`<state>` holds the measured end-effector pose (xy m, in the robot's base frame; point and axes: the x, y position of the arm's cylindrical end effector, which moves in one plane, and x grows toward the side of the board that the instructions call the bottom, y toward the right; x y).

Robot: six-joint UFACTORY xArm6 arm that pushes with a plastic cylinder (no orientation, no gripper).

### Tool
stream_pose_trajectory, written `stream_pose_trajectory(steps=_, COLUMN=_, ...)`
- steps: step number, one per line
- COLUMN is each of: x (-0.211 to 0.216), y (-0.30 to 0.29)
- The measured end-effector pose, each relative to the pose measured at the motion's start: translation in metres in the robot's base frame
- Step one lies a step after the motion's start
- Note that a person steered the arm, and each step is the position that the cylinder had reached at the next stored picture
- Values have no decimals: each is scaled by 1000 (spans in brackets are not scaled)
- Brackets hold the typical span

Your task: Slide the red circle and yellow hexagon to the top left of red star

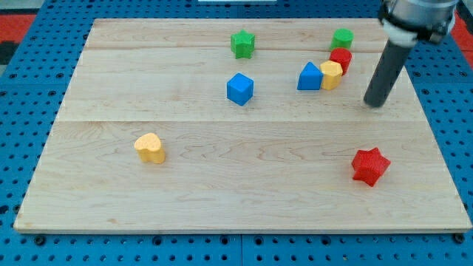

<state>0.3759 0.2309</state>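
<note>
Rod comes in from the view's top right, blurred at the upper end; my tip (pixel 376 103) sits on the wooden board (pixel 222 199), free of every block, just to the view's right of the upper-right cluster; no gripper on this rig, so nothing is held, it only pushes. Red circle (pixel 341 58) is in that cluster, touching the yellow hexagon (pixel 332 74) below-left of it; green cylinder (pixel 342 38) sits right above the red circle; blue triangular block (pixel 309 77) touches the hexagon's left side. Red star (pixel 370 165) lies well below, near the board's lower right; tip is between cluster and star in height, closer to the cluster. Elsewhere: green star (pixel 242 43) top centre; blue cube (pixel 240 89) below it; yellow heart (pixel 150 148) alone at the view's left.
</note>
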Motion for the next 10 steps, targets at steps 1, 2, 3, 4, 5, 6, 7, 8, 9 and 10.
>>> stream_pose_trajectory(steps=1, x=-79, y=25)
stream_pose_trajectory(steps=2, x=-128, y=0)
stream_pose_trajectory(steps=3, x=-133, y=-32)
stream_pose_trajectory(steps=4, x=-94, y=-48)
stream_pose_trajectory(steps=5, x=-46, y=-48)
stream_pose_trajectory(steps=6, x=3, y=-51)
stream_pose_trajectory(steps=7, x=48, y=-52)
stream_pose_trajectory(steps=8, x=93, y=-48)
stream_pose_trajectory(steps=9, x=59, y=-20)
stream_pose_trajectory(steps=10, x=-15, y=5)
